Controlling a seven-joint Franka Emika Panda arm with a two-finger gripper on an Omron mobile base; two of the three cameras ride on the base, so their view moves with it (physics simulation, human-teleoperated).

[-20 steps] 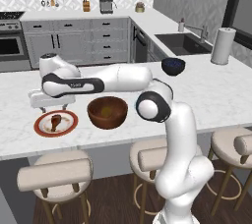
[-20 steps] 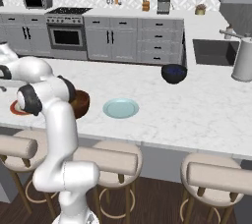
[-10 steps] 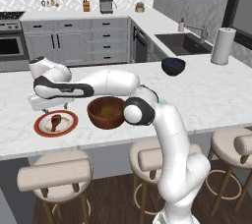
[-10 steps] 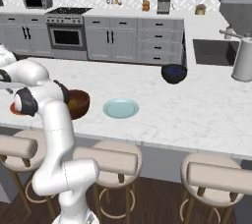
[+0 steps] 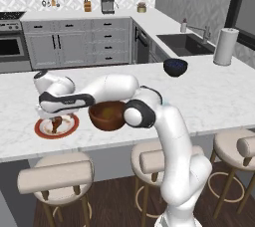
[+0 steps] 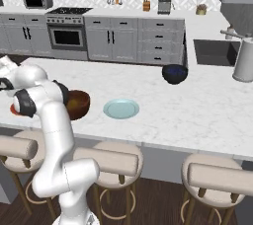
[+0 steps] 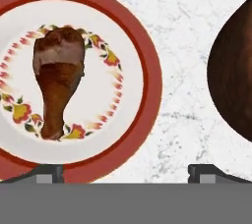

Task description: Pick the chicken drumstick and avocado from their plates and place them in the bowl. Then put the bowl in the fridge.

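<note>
The chicken drumstick [image 7: 56,83] lies on the white plate with a red-brown rim [image 7: 147,70], bone end toward the bottom of the hand view. My gripper [image 7: 127,174] hangs open just above that plate, its gap over the rim to the drumstick's right, holding nothing. From the left base view the gripper [image 5: 50,113] hovers over the drumstick [image 5: 56,124] on its plate [image 5: 42,130]. The dark wooden bowl [image 5: 107,115] stands right beside it. The pale blue-green plate [image 6: 121,108] is bare, to the right of the bowl [image 6: 76,103]. The avocado is in the wooden bowl.
A dark blue bowl [image 5: 175,66] and a paper towel roll [image 5: 223,47] stand at the far right of the marble island. Stools line its front edge. My own forearm [image 5: 107,87] stretches across above the wooden bowl.
The arm has swung down and lowered the hand closer over the red-rimmed plate. The jaws stayed open. Nothing on the counter moved.
</note>
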